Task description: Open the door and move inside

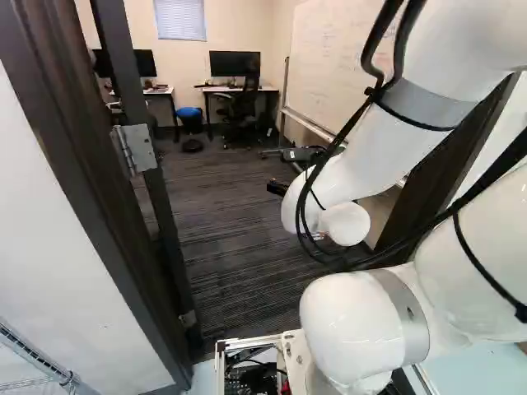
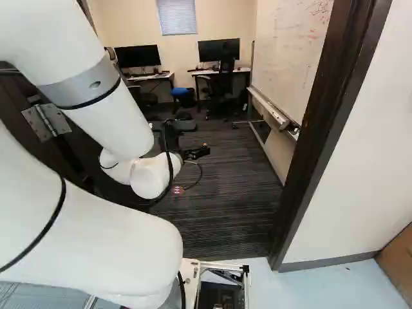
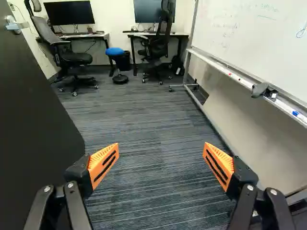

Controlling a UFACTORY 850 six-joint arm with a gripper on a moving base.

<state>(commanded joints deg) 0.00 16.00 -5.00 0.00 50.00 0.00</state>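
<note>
The gripper (image 2: 196,152) shows small and dark past the arm's wrist in the right base view, inside the doorway. In the wrist view the gripper (image 3: 160,165) has its orange-padded fingers wide apart, with nothing between them but carpet beyond. The dark door (image 3: 33,120) stands swung open into the room beside one finger, not touching it; its metal handle (image 3: 14,25) is well ahead of that finger. In the left base view the door's edge (image 1: 165,214) and hinge (image 1: 136,148) are beside the dark door frame (image 1: 82,181). The frame's other post (image 2: 315,129) shows in the right base view.
Ahead lies dark striped carpet (image 3: 144,124). Desks with monitors (image 3: 69,13), office chairs (image 3: 72,58) and a blue-topped stool (image 3: 114,51) stand at the far wall. A wheeled whiteboard (image 3: 254,38) lines the side opposite the door. White wall (image 2: 360,154) flanks the doorway.
</note>
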